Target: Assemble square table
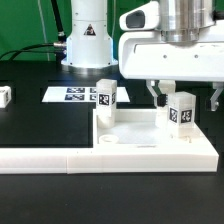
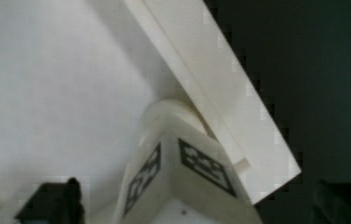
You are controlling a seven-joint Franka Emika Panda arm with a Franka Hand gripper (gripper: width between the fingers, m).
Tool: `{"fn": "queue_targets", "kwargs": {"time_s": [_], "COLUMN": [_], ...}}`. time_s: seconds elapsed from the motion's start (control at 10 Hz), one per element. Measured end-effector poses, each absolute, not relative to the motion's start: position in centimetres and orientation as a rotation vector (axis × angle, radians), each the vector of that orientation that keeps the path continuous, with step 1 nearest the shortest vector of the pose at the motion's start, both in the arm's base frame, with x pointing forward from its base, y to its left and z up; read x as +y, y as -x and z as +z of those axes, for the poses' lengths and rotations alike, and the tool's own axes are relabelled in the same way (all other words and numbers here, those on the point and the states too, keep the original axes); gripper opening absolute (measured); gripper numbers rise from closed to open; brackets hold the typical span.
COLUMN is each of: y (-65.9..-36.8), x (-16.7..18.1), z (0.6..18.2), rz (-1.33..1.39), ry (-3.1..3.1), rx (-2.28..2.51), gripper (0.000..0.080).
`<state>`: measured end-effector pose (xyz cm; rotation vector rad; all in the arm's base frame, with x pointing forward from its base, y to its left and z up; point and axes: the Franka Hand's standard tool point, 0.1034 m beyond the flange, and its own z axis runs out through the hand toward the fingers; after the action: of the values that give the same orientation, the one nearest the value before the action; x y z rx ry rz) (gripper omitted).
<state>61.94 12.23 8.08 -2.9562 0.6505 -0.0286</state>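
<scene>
Three legs stand upright on the tabletop (image 1: 140, 135), which fills the lower centre and lower right of the exterior view. It is butted against the L-shaped barrier (image 1: 35, 155), I judge so that it cannot slide while I push or twist parts into it. The first leg (image 1: 106, 101) stands at centre frame, near a back corner. The second leg (image 1: 181, 112) stands right of centre, directly under the gripper (image 1: 186, 98), whose fingers (image 1: 157, 96) are spread wide on either side of it and hold nothing. I read that as a leg seated at its corner and able to stand alone. The wrist view shows this leg (image 2: 181, 165) tags outward, against the tabletop's flat surface. A spare leg (image 1: 5, 95) waits at the far left edge, beyond the marker board (image 1: 72, 94).
</scene>
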Motion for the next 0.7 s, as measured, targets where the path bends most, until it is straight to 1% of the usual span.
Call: {"fn": "queue_targets", "kwargs": {"time_s": [0.3, 0.7], "y": [-62.12, -62.19], "x": [12.58, 12.26], "z": [8.41, 8.37], "rz": [-0.059, -0.095], "ry": [3.021, 3.047], "rx": [0.362, 0.039], "gripper": [0.0649, 0.0649]}}
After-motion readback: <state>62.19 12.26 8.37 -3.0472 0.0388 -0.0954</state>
